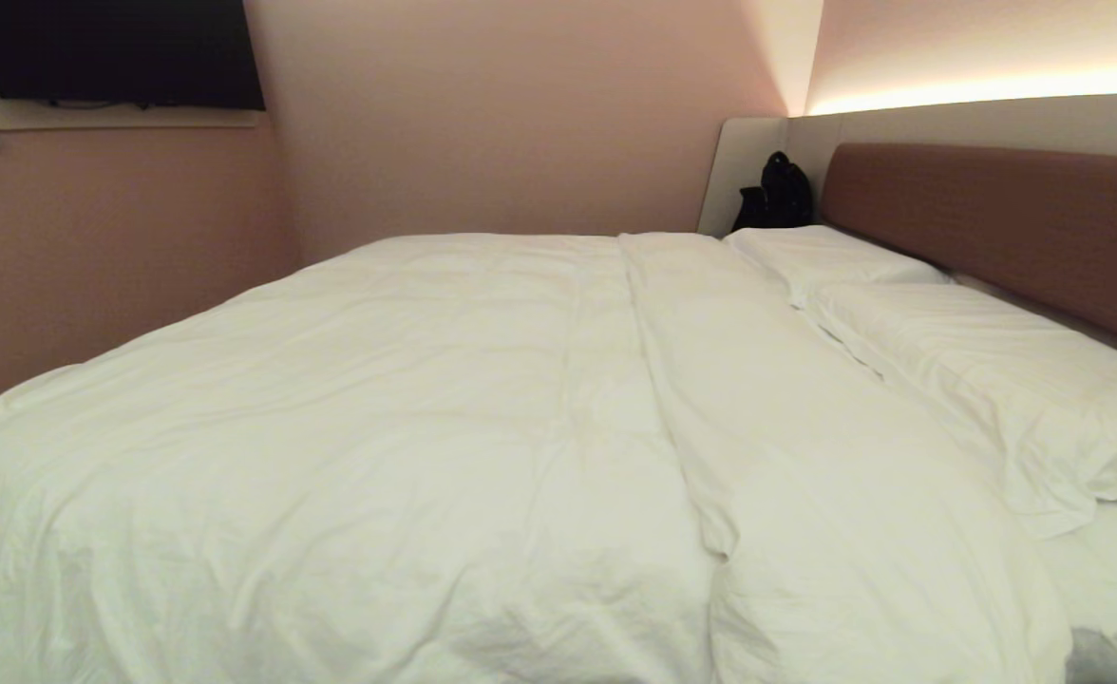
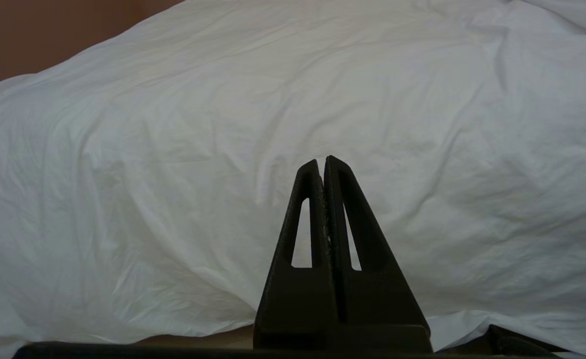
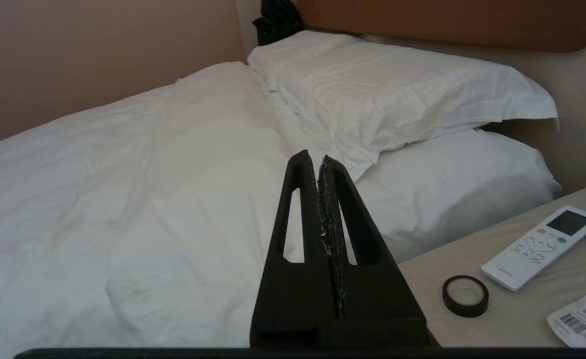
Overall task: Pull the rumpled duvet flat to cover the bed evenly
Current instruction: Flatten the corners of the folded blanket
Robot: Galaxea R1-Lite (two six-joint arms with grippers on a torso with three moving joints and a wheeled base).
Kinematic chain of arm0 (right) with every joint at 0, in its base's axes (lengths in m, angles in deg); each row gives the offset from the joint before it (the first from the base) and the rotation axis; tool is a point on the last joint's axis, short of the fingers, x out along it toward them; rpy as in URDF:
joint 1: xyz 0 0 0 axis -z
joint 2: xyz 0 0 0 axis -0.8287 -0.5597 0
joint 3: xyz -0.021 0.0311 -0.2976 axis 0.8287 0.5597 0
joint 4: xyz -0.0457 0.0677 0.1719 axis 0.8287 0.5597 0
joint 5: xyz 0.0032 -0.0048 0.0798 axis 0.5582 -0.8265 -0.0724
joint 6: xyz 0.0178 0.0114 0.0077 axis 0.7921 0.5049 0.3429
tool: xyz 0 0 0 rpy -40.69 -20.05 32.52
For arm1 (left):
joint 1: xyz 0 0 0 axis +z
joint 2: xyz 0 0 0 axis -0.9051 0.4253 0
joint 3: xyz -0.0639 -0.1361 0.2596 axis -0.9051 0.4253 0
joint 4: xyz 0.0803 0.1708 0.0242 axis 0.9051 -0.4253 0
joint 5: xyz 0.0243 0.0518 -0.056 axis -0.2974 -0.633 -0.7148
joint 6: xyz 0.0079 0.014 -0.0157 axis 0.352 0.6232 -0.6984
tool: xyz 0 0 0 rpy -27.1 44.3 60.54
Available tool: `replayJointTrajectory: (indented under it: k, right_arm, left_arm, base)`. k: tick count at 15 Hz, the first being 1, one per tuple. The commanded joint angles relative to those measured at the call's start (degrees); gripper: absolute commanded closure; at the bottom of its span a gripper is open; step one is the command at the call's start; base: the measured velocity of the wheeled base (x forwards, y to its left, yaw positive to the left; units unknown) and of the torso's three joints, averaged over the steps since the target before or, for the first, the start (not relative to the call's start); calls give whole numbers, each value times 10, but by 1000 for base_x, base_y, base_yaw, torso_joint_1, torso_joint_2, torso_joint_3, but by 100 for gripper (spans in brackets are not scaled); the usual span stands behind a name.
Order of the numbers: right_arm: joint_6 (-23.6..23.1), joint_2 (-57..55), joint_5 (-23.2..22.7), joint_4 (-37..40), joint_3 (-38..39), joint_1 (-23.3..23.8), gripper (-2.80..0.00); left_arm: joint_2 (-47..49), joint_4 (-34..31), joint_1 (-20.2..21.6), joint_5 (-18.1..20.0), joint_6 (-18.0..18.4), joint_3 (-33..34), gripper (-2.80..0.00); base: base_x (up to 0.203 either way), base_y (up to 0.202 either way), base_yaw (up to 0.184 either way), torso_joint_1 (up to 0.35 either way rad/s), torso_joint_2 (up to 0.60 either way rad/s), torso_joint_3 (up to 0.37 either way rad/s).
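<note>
The white puffy duvet (image 1: 407, 408) lies spread over most of the bed, with a long fold ridge running from the far side toward me. The bed's brown headboard (image 1: 995, 218) stands at the right. No arm shows in the head view. In the left wrist view my left gripper (image 2: 322, 162) is shut and empty, held off the near side of the duvet (image 2: 223, 124). In the right wrist view my right gripper (image 3: 313, 158) is shut and empty, pointing over the duvet (image 3: 148, 174) toward the pillow end.
Two white pillows (image 1: 976, 351) lie along the headboard. A black bag (image 1: 775, 195) sits in the far corner. A pale bedside table (image 3: 512, 289) carries a white remote (image 3: 542, 247), a black tape roll (image 3: 465, 295) and a paper slip (image 3: 584, 319). Pink walls close the far side.
</note>
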Motion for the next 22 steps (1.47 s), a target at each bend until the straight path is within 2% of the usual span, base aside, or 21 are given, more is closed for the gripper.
replayJointTrajectory:
  k: [1,3,5,10,14,17,20,22]
  right_arm:
    - [-17,40,-79,-1,23,-1,0]
    - [-30,40,-103,-17,51,0,0]
    - [-66,40,-129,-66,109,0,0]
    - [-143,40,-143,-281,264,-1,0]
    - [-144,40,-155,-300,309,0,0]
    - [-141,40,-183,-310,348,0,0]
    - [-126,40,-197,-296,350,-1,0]
    - [-122,40,-203,-260,350,-1,0]
  left_arm:
    - [0,0,0,0,1,0,0]
    - [0,0,0,1,1,0,0]
    - [0,0,0,0,0,0,0]
    - [0,0,0,0,-3,0,0]
    - [0,0,1,0,1,0,0]
    - [0,1,0,0,0,0,0]
    - [0,2,0,0,0,0,0]
    - [0,2,0,-1,0,0,0]
  base:
    - [0,0,0,0,0,0]
    - [0,0,0,0,0,0]
    - [0,0,0,0,0,0]
    - [0,0,0,0,0,0]
    - [0,0,0,0,0,0]
    - [0,0,0,0,0,0]
    - [0,0,0,0,0,0]
    - [0,0,0,0,0,0]
